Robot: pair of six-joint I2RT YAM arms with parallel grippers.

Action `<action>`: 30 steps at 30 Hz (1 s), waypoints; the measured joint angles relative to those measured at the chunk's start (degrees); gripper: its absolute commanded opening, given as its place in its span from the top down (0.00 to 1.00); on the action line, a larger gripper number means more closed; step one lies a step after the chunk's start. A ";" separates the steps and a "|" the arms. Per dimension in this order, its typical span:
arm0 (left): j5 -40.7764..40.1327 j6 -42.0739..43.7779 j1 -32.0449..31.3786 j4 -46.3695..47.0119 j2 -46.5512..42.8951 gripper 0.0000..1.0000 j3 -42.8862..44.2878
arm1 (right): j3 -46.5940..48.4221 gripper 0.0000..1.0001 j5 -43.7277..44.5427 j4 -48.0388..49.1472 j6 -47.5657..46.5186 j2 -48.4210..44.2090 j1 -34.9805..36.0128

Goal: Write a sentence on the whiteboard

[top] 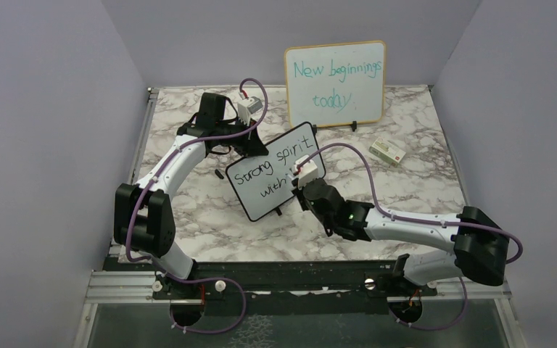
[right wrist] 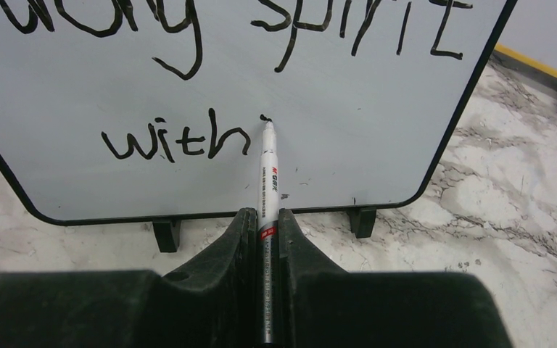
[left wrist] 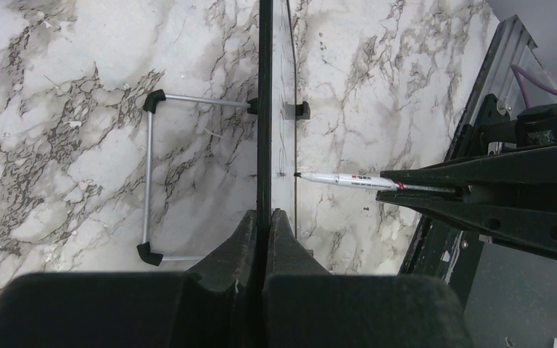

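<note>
The small black-framed whiteboard stands tilted mid-table, reading "Strong spirit with" in black. In the right wrist view the whiteboard fills the top, its feet on the marble. My right gripper is shut on a white marker, whose tip touches the board just right of "with", by a small fresh dot. My left gripper is shut on the whiteboard's top edge, seen edge-on, with the marker touching its face. In the top view the left gripper is behind the board and the right gripper in front.
A larger wood-framed board with teal writing "New beginnings today" stands at the back. A small white box lies to the right of it. The whiteboard's wire stand rests on the marble table behind the board.
</note>
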 measured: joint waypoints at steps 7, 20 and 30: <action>0.00 0.00 0.00 0.00 0.00 1.00 0.00 | -0.76 1.00 -0.02 -1.25 0.81 -0.55 -0.02; 0.00 0.00 0.00 0.00 0.00 1.00 0.00 | -0.85 1.00 -0.07 -1.27 0.98 -0.48 -0.02; 0.00 0.00 0.00 0.00 0.00 1.00 0.00 | -0.83 1.00 -0.55 -0.83 0.96 -0.15 -0.02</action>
